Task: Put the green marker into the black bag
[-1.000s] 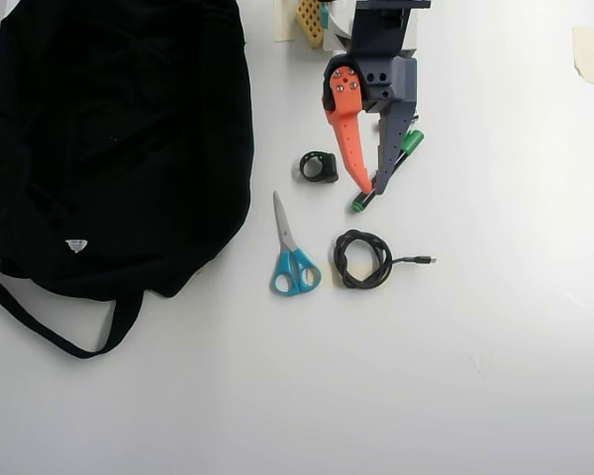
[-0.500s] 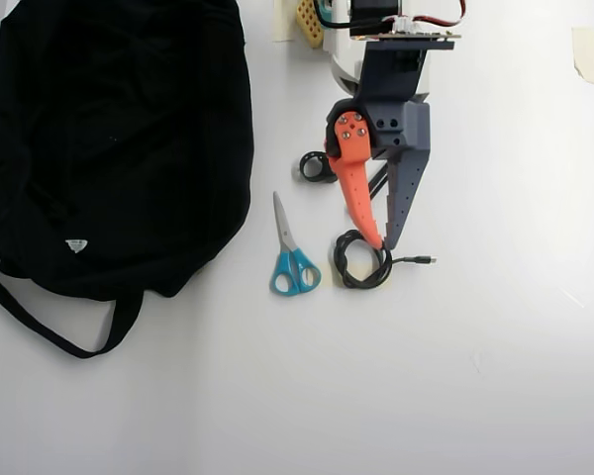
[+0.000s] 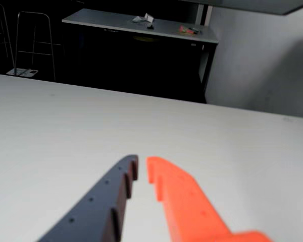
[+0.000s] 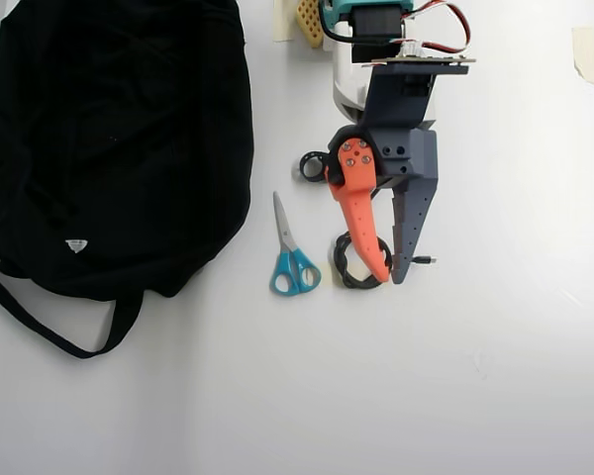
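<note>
The black bag [image 4: 119, 139] lies at the left of the overhead view, a strap [image 4: 40, 322] trailing toward the bottom. My gripper [image 4: 389, 276] points down the picture with its tips over a coiled black cable [image 4: 348, 265]. The orange finger [image 4: 361, 218] and grey finger [image 4: 408, 218] nearly meet at the tips, with nothing between them. The wrist view shows the gripper [image 3: 142, 166] over bare white table with only a thin slit between the tips. The green marker is hidden, with the arm over the spot where it lay.
Blue-handled scissors [image 4: 291, 259] lie between the bag and the cable. A small black ring-shaped object [image 4: 312, 165] sits beside the orange finger's base. The arm's base [image 4: 361, 59] stands at the top edge. Bare white table spreads right and below.
The gripper has slid down the overhead picture, from beside the marker to over the coiled cable, and now covers the marker. Nothing else has moved.
</note>
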Motion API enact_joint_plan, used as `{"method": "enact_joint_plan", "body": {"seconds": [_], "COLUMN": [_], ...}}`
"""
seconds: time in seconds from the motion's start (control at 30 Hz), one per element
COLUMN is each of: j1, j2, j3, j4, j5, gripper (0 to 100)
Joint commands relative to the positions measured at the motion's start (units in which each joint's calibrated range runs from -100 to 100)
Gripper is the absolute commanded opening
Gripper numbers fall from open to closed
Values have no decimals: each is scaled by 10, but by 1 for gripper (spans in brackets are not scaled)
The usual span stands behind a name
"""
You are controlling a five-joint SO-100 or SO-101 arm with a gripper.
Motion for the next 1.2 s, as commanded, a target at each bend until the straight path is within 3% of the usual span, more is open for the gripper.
{"method": "enact_joint_plan", "body": {"seconds": [0.0, 0.87, 1.17], "j1": [3, -49, -41], "j2": [-6, -16, -18], "j3": [-29, -19, -98], "j4": [-11, 3, 275], "j5": [-5, -10, -11], "gripper": [2, 2, 2]}}
